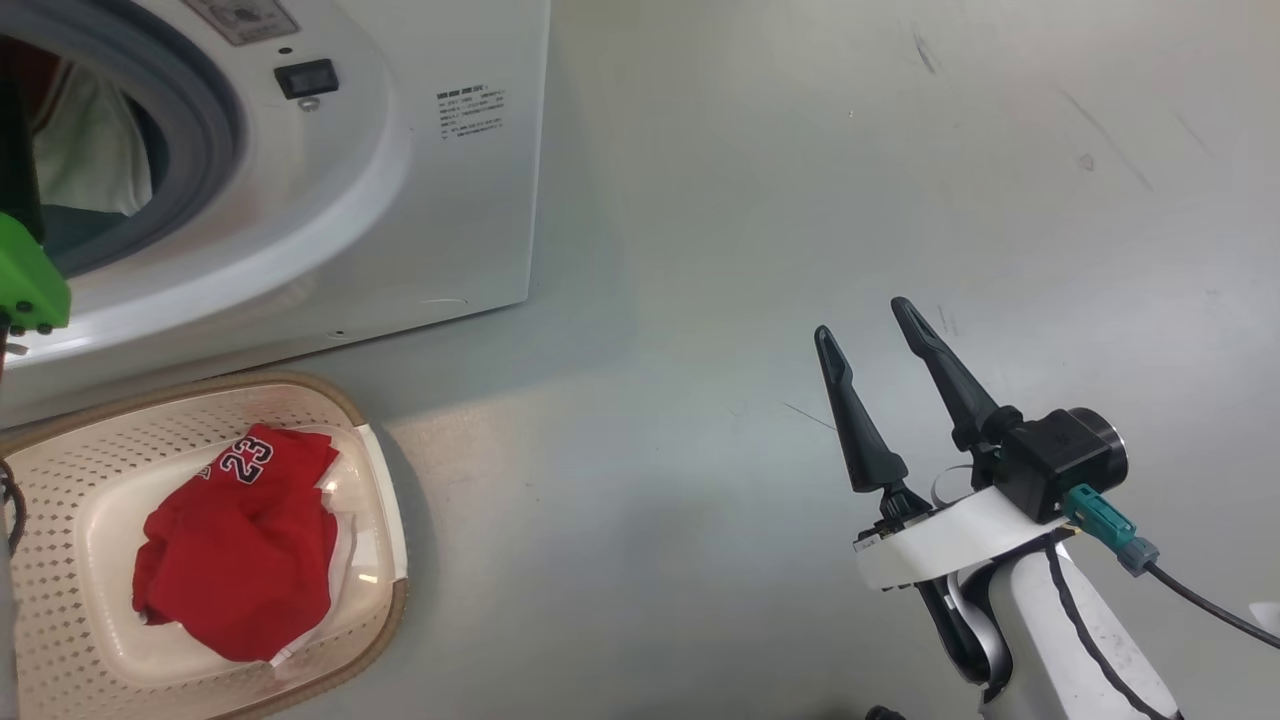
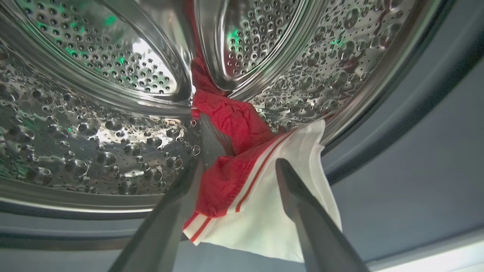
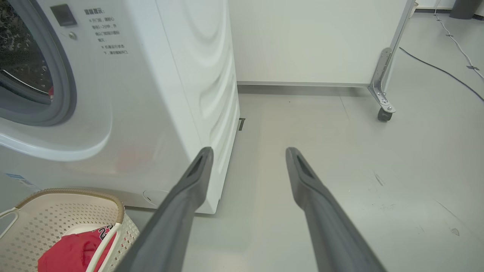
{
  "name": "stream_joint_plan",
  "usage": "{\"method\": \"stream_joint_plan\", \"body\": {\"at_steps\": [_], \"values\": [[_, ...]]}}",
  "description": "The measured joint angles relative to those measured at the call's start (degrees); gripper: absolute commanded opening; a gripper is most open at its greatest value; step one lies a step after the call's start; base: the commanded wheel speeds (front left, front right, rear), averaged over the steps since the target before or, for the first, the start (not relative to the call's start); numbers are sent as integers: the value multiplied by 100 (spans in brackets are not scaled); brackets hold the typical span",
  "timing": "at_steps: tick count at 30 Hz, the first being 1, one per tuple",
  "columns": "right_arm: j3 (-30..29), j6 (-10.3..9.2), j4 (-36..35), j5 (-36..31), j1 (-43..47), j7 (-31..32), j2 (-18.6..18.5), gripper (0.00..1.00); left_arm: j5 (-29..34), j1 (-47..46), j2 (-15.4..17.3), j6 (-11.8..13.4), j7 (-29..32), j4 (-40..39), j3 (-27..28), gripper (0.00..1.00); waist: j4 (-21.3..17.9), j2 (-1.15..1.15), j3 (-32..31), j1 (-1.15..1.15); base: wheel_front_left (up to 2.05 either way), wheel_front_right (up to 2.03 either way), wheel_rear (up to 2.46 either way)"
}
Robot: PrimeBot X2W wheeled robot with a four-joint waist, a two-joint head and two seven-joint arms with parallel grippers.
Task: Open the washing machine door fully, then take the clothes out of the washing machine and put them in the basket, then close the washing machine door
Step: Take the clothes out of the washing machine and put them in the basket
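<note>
The washing machine (image 1: 400, 200) stands at the upper left with its grey-ringed opening uncovered; its door is out of view. Inside the steel drum (image 2: 94, 132), my left gripper (image 2: 239, 162) is open, one finger on each side of a red garment with white stripes and white fabric (image 2: 242, 189). White cloth (image 1: 90, 150) shows through the opening. The cream basket (image 1: 385, 500) sits on the floor in front of the machine and holds a red garment printed 23 (image 1: 240, 540). My right gripper (image 1: 860, 320) hangs open and empty over bare floor to the right.
A green part of my left arm (image 1: 30, 280) sits at the opening's lower edge. A white panel on a caster wheel (image 3: 383, 113) stands beyond the machine's right side (image 3: 211, 94), and a cable (image 3: 438, 68) trails across the floor there.
</note>
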Motion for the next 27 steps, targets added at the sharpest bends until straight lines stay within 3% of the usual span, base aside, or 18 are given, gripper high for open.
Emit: {"method": "stream_joint_plan", "body": {"at_steps": [14,27], "values": [[185,-143,-101,71,-228,0,1,100,105,-841,405,77,778,929,31,100,-329,0,456,0,0,0,0],[215,-243,-100,71,-358,-1,1,100,96,-1322,411,69,1072,1552,-37,100,-408,0,588,0,0,0,0]]}}
